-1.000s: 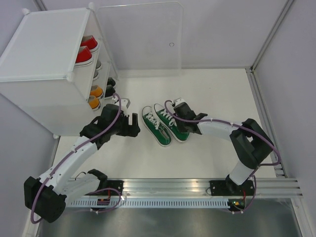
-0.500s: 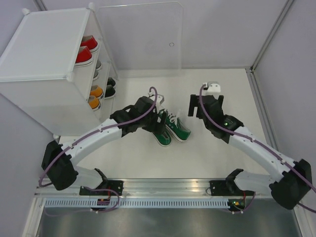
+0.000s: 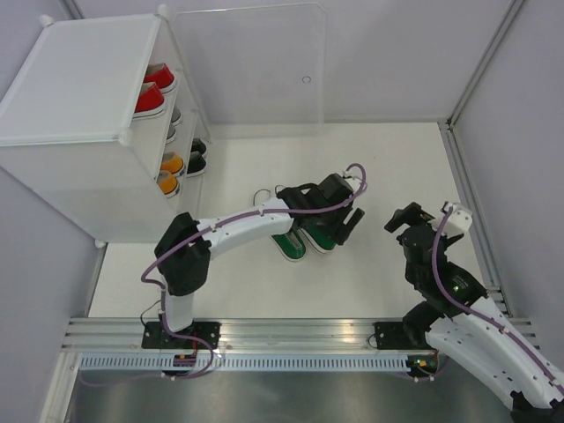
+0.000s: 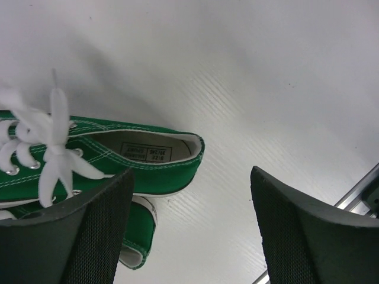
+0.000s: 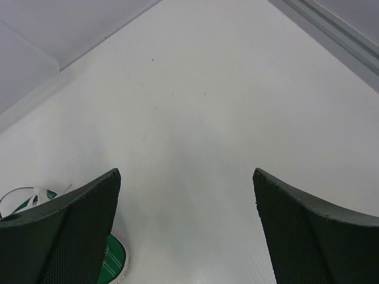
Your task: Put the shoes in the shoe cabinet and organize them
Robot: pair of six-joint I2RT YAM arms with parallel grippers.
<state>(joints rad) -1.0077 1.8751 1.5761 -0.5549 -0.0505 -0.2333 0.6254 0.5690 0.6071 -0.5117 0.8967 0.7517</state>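
Risk first: the left gripper (image 4: 190, 177) hangs wide open over the heel end of the green shoes (image 4: 148, 158) and has hold of nothing. In the wrist view one finger (image 4: 89, 236) sits right above the upper shoe's side, and the other is out over bare table (image 4: 284, 89).

If I close from here, I reckon the jaws pinch one heel collar at best. The canvas could fold and the shoe swing toe-down on the lift. Those loose white laces (image 4: 50, 136) worry me too. A pad that catches them would drag the shoe rather than carry it, and the second shoe, touching the first, would get shoved out of line.

Both green shoes lie side by side on the table's middle, well apart from the shoe cabinet (image 3: 79, 106) at the far left, where the red pair (image 3: 152, 92) and orange pair (image 3: 169, 174) already sit. I cannot see which shelf is free.

The right gripper (image 5: 186, 174) is open and empty, parked over bare table just right of the shoes. The arms are near each other, so a sideways sweep could clip it.
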